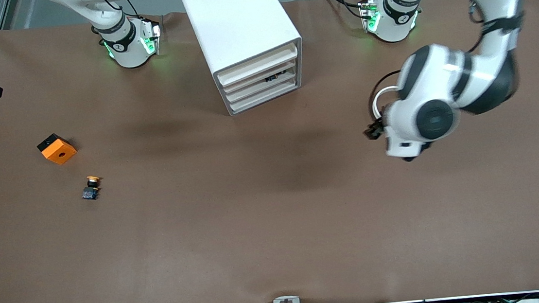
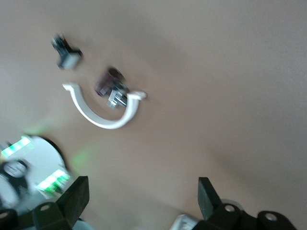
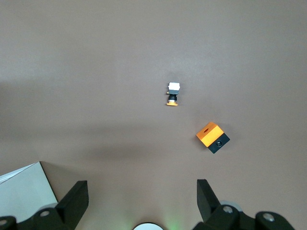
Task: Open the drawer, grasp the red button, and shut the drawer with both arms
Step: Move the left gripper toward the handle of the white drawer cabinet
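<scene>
The white drawer cabinet (image 1: 245,36) stands near the arms' bases, and its several drawers (image 1: 263,81) look shut. A small dark thing (image 1: 275,77) shows in a gap between two drawer fronts. The red-capped button is not in view. My left gripper (image 2: 141,199) is open and empty over the table at the left arm's end. In the front view it is mostly hidden under the left arm's wrist (image 1: 418,124). My right gripper (image 3: 141,201) is open and empty, high over the table near the right arm's base, well away from the cabinet. It is at the left edge of the front view.
An orange block with a hole (image 1: 57,149) (image 3: 212,137) and a yellow-capped button (image 1: 91,186) (image 3: 173,94) lie at the right arm's end. Below my left gripper lie a white half-ring (image 2: 103,112), a blurred dark reddish part (image 2: 108,82) and a small dark part (image 2: 67,52).
</scene>
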